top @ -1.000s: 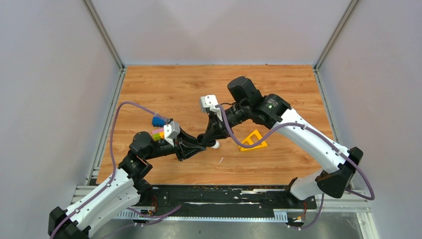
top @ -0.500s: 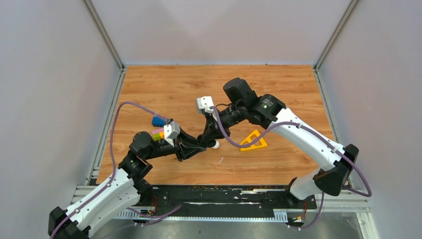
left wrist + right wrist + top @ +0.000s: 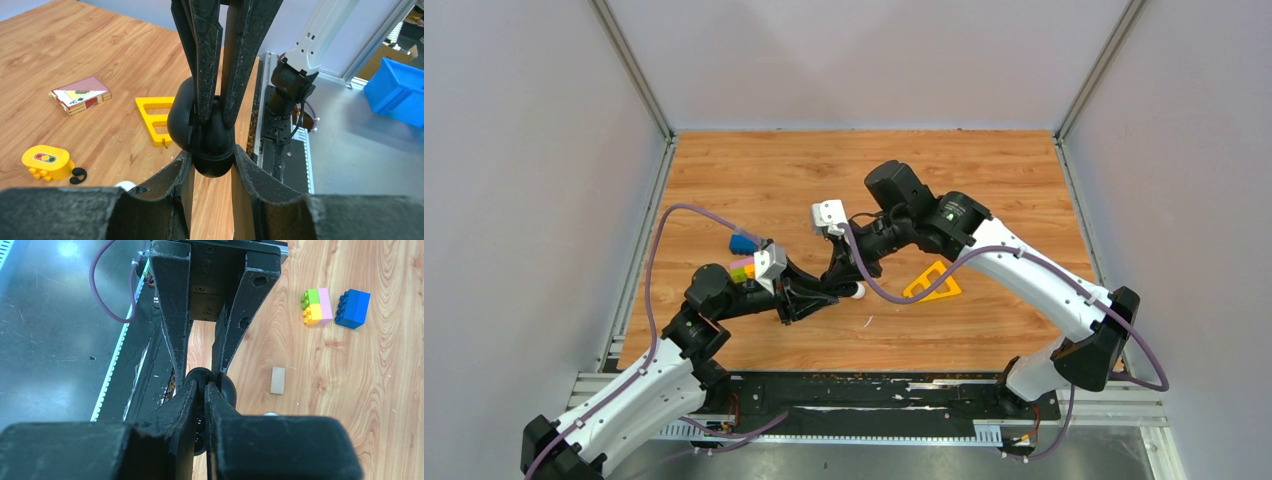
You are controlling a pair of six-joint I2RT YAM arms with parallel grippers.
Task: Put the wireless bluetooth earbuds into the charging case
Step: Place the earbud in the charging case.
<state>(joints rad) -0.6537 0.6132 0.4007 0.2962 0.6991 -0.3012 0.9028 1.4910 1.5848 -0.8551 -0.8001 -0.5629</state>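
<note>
My left gripper point(image 3: 824, 292) point(image 3: 213, 159) is shut on a black rounded charging case point(image 3: 214, 150), held above the table in the middle. My right gripper point(image 3: 838, 276) point(image 3: 206, 386) comes down from above, its fingers nearly together and their tips at the case point(image 3: 229, 388). A small dark glossy piece, seemingly a black earbud, shows between its pads. Another black earbud point(image 3: 77, 175) lies on the wood beside a yellow toy. A small white rounded thing point(image 3: 857, 291) lies just right of the grippers, and a tiny white speck point(image 3: 867, 321) lies nearer the front.
A yellow triangle point(image 3: 932, 282) point(image 3: 155, 120) lies right of the grippers. Coloured toy bricks point(image 3: 317, 306) and a blue brick point(image 3: 742, 243) point(image 3: 352, 308) sit behind the left arm. A tan block point(image 3: 278, 380), a card box point(image 3: 80, 94) and a yellow toy point(image 3: 46, 161) lie on the wood.
My right arm has shifted left and lower, bringing its fingers closer onto the case. The left arm has stayed still with the case.
</note>
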